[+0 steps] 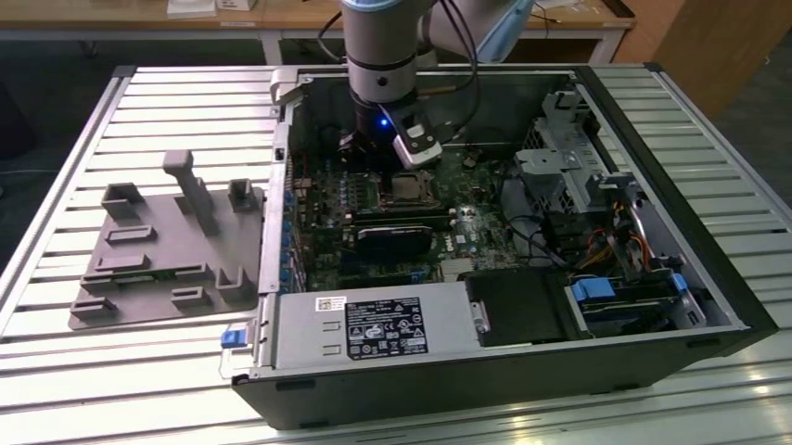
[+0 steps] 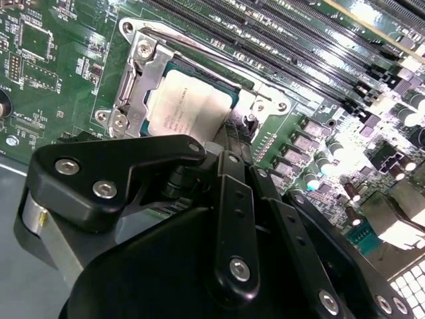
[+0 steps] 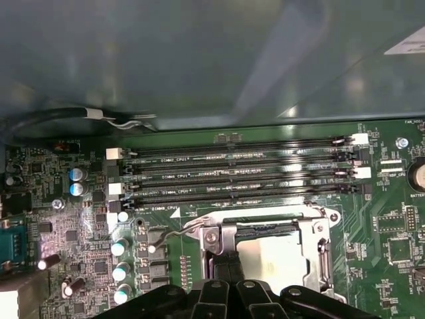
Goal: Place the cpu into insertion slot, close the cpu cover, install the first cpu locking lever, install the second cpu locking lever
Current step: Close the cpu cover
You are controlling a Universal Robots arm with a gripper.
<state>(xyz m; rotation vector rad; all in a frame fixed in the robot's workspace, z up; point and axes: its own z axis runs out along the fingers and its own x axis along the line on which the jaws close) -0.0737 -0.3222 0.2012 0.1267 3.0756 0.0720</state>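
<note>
The cpu (image 2: pixel 188 105) is a pale silver square lying flat in its socket on the green motherboard; I also see the cpu (image 3: pixel 273 256) and the cpu (image 1: pixel 405 190) in the other views. The cpu cover (image 2: pixel 141 74) is a silver frame lying down around the chip, and the cpu cover (image 3: pixel 226 236) rims its window. A thin wire locking lever (image 3: pixel 174 234) sticks out from the socket corner, angled away from the frame. My gripper (image 3: pixel 226 267) is shut, its black fingers together at the socket's edge beside that lever; the gripper (image 2: pixel 231 138) holds nothing.
Several memory slots (image 3: pixel 239 174) run beside the socket. A black block (image 1: pixel 396 232) sits just in front of it, a power supply (image 1: pixel 359 329) at the case front and a drive cage (image 1: pixel 576 171) on the exterior view's right. A grey fixture plate (image 1: pixel 161 250) lies outside the case.
</note>
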